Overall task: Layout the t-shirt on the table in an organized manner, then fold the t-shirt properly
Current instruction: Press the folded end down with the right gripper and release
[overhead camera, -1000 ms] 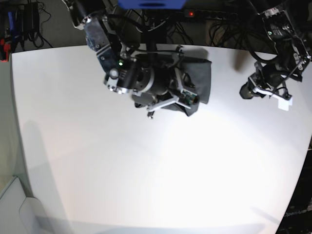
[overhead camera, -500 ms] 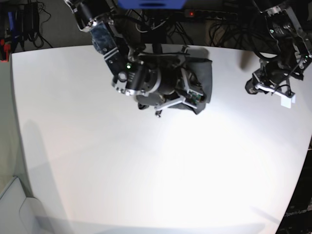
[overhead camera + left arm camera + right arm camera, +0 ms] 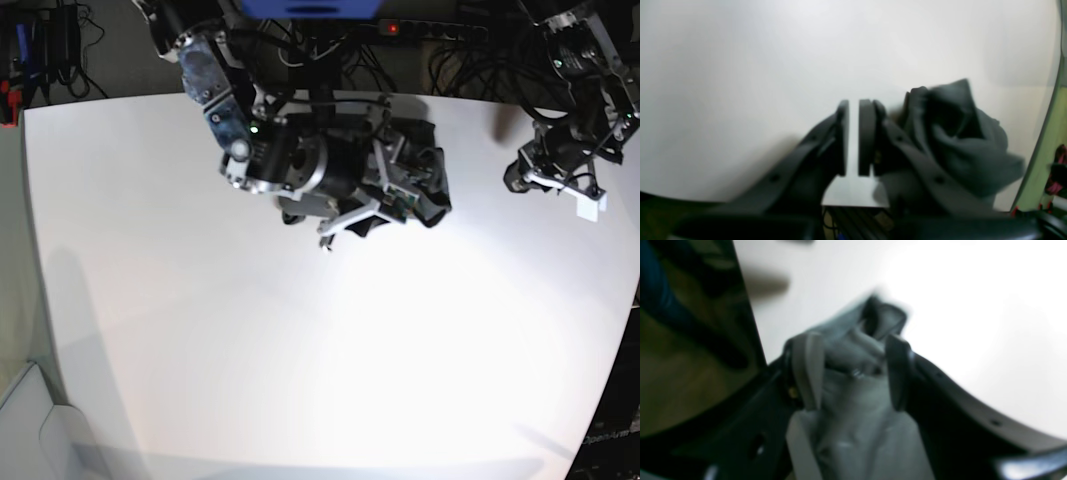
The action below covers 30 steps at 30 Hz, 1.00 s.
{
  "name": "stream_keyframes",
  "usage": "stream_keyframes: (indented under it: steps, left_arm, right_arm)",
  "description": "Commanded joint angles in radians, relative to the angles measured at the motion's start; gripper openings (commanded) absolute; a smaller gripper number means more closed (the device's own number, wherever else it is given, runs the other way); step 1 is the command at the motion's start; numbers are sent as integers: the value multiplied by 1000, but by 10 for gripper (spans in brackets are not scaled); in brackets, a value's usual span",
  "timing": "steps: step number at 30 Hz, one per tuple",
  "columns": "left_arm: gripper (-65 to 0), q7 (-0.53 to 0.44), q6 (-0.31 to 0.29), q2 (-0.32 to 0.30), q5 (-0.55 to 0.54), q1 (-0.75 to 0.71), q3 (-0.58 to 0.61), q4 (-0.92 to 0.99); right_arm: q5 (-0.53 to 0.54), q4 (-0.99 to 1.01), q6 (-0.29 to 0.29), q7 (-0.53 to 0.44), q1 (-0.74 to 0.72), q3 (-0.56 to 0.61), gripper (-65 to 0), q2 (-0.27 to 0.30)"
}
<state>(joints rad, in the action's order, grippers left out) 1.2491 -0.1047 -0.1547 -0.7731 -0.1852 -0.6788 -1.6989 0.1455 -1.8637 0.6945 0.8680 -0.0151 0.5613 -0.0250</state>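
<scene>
While the shirt point(image 3: 425, 175) is bunched in a dark heap near the table's point(image 3: 300, 350) far edge, the right end effector point(image 3: 365, 215) is seen hung over its right part in the base view. In the right wrist view, the right end effector point(image 3: 850, 373) is shown with its fingers point(image 3: 808, 370) spread apart and crumpled cloth point(image 3: 857, 386) lying between them; that view is blurred, so it cannot be told whether either finger is pressed on the fabric. No clamp on the cloth is seen.

The left end effector point(image 3: 570, 195) is held over bare table near the right edge in the base view, well apart from the shirt. In the left wrist view, the left end effector point(image 3: 853, 136) is shown with its pads point(image 3: 867, 136) drawn nearly together, only a thin slit left between them, and nothing gripped. The shirt point(image 3: 960, 140) is seen there as a rumpled mound just right of the fingers and further off, resting on the table point(image 3: 773, 66).

The shirt is not laid flat: folds are stacked up and no sleeve or collar can be made out. The near half of the table is lit bright white. Cables point(image 3: 450, 45) are visible behind the table's far edge.
</scene>
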Motion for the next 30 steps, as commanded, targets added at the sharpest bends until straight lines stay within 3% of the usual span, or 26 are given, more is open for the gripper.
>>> stream_keyframes:
  steps: [1,7,11,13,16,25,30]
  left_arm:
    - [-596,-6,-3,-16,-16,8,-3,-20]
    - [-596,-4,-5,-59,-23,6,-86,-22]
    - [-596,51,-7,-112,-23,10,-192,4]
    - [-596,71,-7,-133,-23,13,-229,10]
    - [-596,77,-7,-148,-23,8,-244,1]
    - [-596,77,-7,-93,-24,6,-236,-3]
    - [-596,79,-7,-75,-24,6,-236,-3]
  right_arm:
    - [15,-40,4,-19,-3,1,-321,-8]
    - [15,-66,4,-19,2,-25,-354,18]
    - [15,2,4,-34,17,-31,-496,23]
    - [15,68,4,-83,17,-28,-579,23]
    - [15,144,4,-152,19,-22,-648,17]
    - [15,278,4,-191,-23,-19,-646,-59]
    - [15,419,4,-290,-76,1,-646,-72]
